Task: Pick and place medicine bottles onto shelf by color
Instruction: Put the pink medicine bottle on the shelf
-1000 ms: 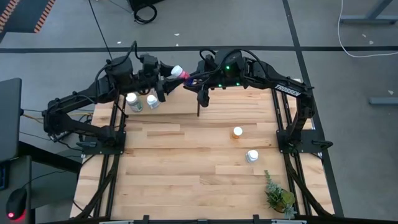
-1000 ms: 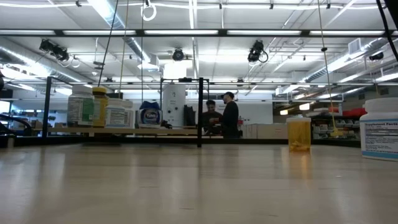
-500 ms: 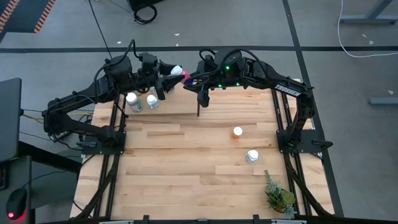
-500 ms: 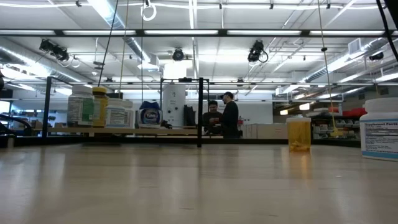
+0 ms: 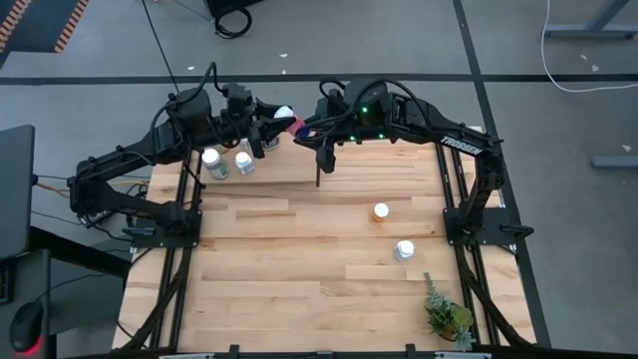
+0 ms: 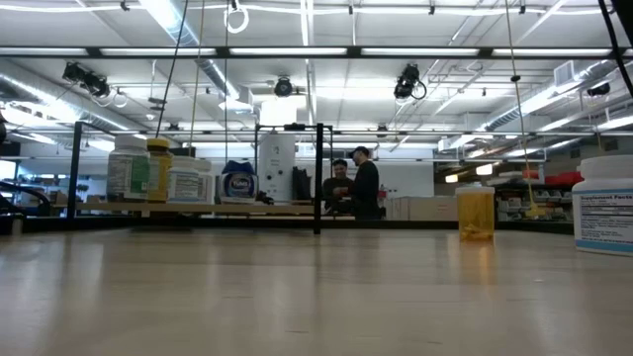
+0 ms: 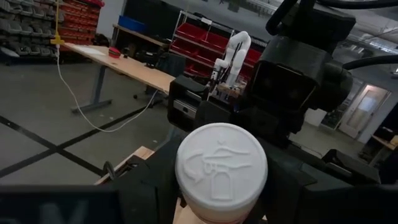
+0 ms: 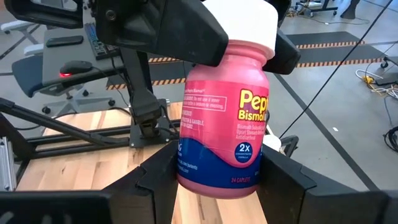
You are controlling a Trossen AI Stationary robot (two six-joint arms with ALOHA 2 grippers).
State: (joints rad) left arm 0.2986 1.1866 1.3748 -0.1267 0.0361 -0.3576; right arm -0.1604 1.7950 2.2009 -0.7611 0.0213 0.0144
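Mid-air handover above shelf (image 5: 299, 170) at table's far edge: I watch left gripper (image 5: 267, 130) close further on white cap since a second ago. Pink bottle (image 8: 225, 118) now clamped both ends, right gripper (image 8: 217, 177) closed round base. Release pending.

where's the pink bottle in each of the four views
High view: pink bottle at the table's far edge, between both grippers.
Low view: not visible.
Left wrist view: its white cap faces the camera, low centre.
Right wrist view: fills the centre, held by the right gripper.
Shared landmark: the white cap.
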